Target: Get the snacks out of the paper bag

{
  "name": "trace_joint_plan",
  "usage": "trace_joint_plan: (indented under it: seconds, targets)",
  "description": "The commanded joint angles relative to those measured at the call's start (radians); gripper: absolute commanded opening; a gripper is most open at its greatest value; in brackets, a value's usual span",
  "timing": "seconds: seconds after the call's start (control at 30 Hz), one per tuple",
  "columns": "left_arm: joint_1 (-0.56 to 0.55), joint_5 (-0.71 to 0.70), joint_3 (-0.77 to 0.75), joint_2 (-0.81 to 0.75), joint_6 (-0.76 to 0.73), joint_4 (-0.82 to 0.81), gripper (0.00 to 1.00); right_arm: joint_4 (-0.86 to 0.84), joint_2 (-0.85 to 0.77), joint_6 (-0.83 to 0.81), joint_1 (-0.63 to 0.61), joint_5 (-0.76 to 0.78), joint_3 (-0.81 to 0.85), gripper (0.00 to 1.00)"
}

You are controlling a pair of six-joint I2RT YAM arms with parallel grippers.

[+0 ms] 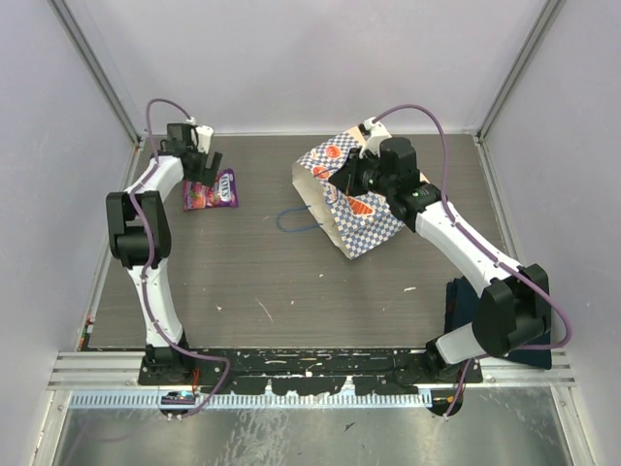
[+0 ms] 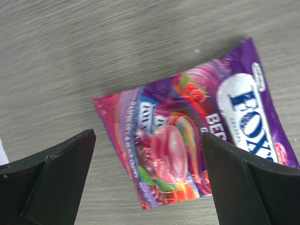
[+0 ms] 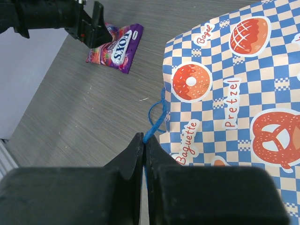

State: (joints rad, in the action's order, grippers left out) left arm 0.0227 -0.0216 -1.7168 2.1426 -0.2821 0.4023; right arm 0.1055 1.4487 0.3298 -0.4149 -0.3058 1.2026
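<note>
One snack, a purple packet (image 1: 213, 191) (image 2: 197, 140) with a white logo, lies flat on the table at the far left. My left gripper (image 1: 206, 160) (image 2: 147, 140) hangs open just above it, one finger over it and the other past its edge, not touching it. The paper bag (image 1: 349, 209) (image 3: 234, 93), blue-and-tan checkered with bread pictures, lies tipped on its side at the far middle right. My right gripper (image 1: 347, 177) (image 3: 145, 140) is shut on its blue cord handle (image 3: 157, 117). What is inside the bag is hidden. In the right wrist view the packet (image 3: 117, 47) lies beneath the left gripper (image 3: 93, 28).
A second blue handle loop (image 1: 291, 221) lies on the table left of the bag. A dark blue cloth (image 1: 464, 309) sits by the right arm's base. Pale walls close in the table on the left, far and right sides.
</note>
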Motion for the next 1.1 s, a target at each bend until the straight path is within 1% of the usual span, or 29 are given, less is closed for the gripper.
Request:
trace_joint_plan:
  seconds: [0.0,0.07,0.2,0.3,0.37,0.5,0.57,0.6,0.67,0.7,0.77,0.8,0.87,0.97,1.07]
  targets:
    - [-0.063,0.092,-0.034,0.025,-0.199,0.008,0.98,-0.051,-0.01,-0.015,0.006,-0.043,0.047,0.02]
    - [-0.08,0.092,-0.08,0.068,-0.2,0.055,0.98,-0.049,-0.01,-0.018,0.005,-0.045,0.049,0.02]
    - [-0.08,0.104,-0.161,0.135,-0.114,0.117,0.98,-0.043,-0.015,-0.024,0.006,-0.043,0.047,0.02]
    - [-0.076,0.091,-0.25,0.201,-0.037,0.211,0.98,-0.042,-0.015,-0.026,0.006,-0.041,0.047,0.02]
    - [-0.075,0.028,-0.317,0.244,0.025,0.267,0.98,-0.041,-0.012,-0.026,0.005,-0.042,0.047,0.02]
    - [-0.053,-0.23,-0.517,0.368,0.221,0.468,0.99,-0.041,-0.013,-0.026,0.006,-0.039,0.045,0.02]
    - [-0.014,-0.229,-0.599,0.412,0.349,0.559,1.0,-0.038,-0.014,-0.026,0.005,-0.031,0.046,0.02]
    - [0.011,-0.209,-0.607,0.419,0.416,0.581,0.99,-0.036,-0.013,-0.026,0.005,-0.027,0.046,0.02]
    - [0.076,-0.145,-0.541,0.388,0.552,0.56,0.98,-0.031,-0.009,-0.026,0.006,-0.019,0.05,0.02]
    - [0.119,-0.112,-0.446,0.356,0.639,0.516,0.98,-0.029,-0.007,-0.026,0.006,-0.017,0.051,0.02]
    - [0.175,-0.05,-0.275,0.266,0.754,0.372,0.99,-0.025,-0.004,-0.026,0.007,-0.016,0.052,0.02]
    - [0.192,-0.041,-0.202,0.21,0.794,0.299,0.99,-0.025,-0.003,-0.026,0.006,-0.015,0.053,0.02]
    - [0.207,-0.055,-0.124,0.147,0.823,0.244,0.98,-0.025,0.001,-0.023,0.006,-0.015,0.055,0.02]
    - [0.207,-0.08,-0.108,0.089,0.809,0.251,0.98,-0.024,0.006,-0.021,0.005,-0.02,0.06,0.01]
    - [0.206,-0.065,-0.082,0.02,0.776,0.222,0.98,-0.021,0.007,-0.02,0.004,-0.022,0.061,0.01]
